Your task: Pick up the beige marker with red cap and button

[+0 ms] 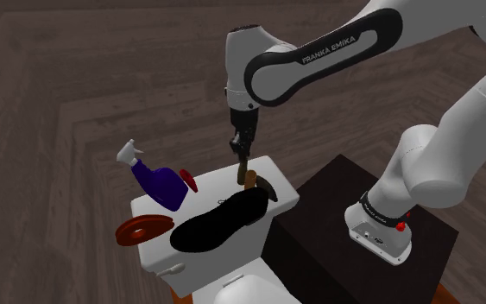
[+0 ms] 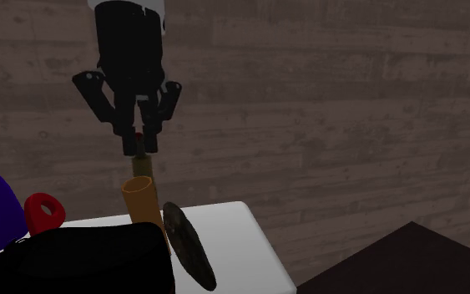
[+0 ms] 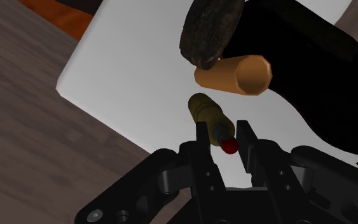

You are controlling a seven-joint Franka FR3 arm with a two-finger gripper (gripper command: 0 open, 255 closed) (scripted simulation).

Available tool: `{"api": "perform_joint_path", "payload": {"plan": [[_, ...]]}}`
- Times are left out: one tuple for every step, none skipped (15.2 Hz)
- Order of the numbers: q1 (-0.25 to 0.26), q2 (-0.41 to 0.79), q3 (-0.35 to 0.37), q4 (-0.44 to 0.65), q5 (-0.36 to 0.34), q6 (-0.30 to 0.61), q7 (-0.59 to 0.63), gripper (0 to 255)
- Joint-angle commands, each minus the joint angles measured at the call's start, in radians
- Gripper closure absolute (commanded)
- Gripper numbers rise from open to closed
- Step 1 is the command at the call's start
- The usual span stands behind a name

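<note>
Where the two black fingers (image 3: 203, 135) of the gripper (image 3: 222, 132) draw in narrow, they clasp the marker (image 3: 207, 109) by its red-capped end, and the small red button shows between them. The marker's body looks olive-beige. In the second exterior view it hangs upright, cap end up, straight below the gripper (image 2: 141, 149). In the shoulder view the gripper (image 1: 241, 160) holds the marker (image 1: 242, 175) over the far part of the white top (image 1: 277, 171). Whether its lower end touches the top I cannot tell.

Nearest the marker (image 2: 142, 165) is an orange-brown cylinder (image 3: 234, 75), which lies just beyond the marker's free end in the wrist view. A dark disc (image 3: 210, 28) sits right against the cylinder, and in the second exterior view this disc (image 2: 189, 245) is tilted on its edge just beside the cylinder (image 2: 144, 205).

Next comes a black shoe (image 1: 219, 220), which lies lengthwise along the top with one end by the disc (image 1: 267, 188).

Past the shoe, toward the shoulder view's left, a purple bottle (image 1: 159, 183) with a white spray head leans on the top, and a small red ring (image 1: 189, 181) sits beside it. A red plate (image 1: 142, 230) lies at the top's edge, below the bottle in that view.

Dark wood floor (image 1: 59, 86) surrounds the top. At the shoulder view's lower right the arm's base sits on its dark stand (image 1: 336, 199).
</note>
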Motion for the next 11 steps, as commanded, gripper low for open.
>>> {"api": "perform_joint_path", "payload": {"plan": [[0.0, -0.014, -0.001, 0.013, -0.001, -0.027, 0.003, 255], [-0.001, -0.02, -0.001, 0.021, -0.001, -0.041, 0.005, 255], [-0.001, -0.025, -0.002, 0.029, -0.001, -0.054, 0.006, 255], [-0.001, -0.031, -0.002, 0.037, -0.002, -0.068, 0.008, 255], [-0.001, -0.036, -0.002, 0.045, -0.002, -0.081, 0.009, 255], [-0.002, -0.041, -0.003, 0.053, -0.003, -0.095, 0.011, 255], [-0.002, -0.046, -0.003, 0.062, -0.003, -0.108, 0.012, 255], [-0.002, -0.051, -0.004, 0.071, -0.004, -0.122, 0.013, 255], [-0.002, -0.056, -0.004, 0.08, -0.004, -0.135, 0.015, 255], [-0.002, -0.056, -0.004, 0.081, -0.004, -0.137, 0.015, 255], [-0.002, -0.056, -0.004, 0.081, -0.004, -0.137, 0.015, 255]]}}
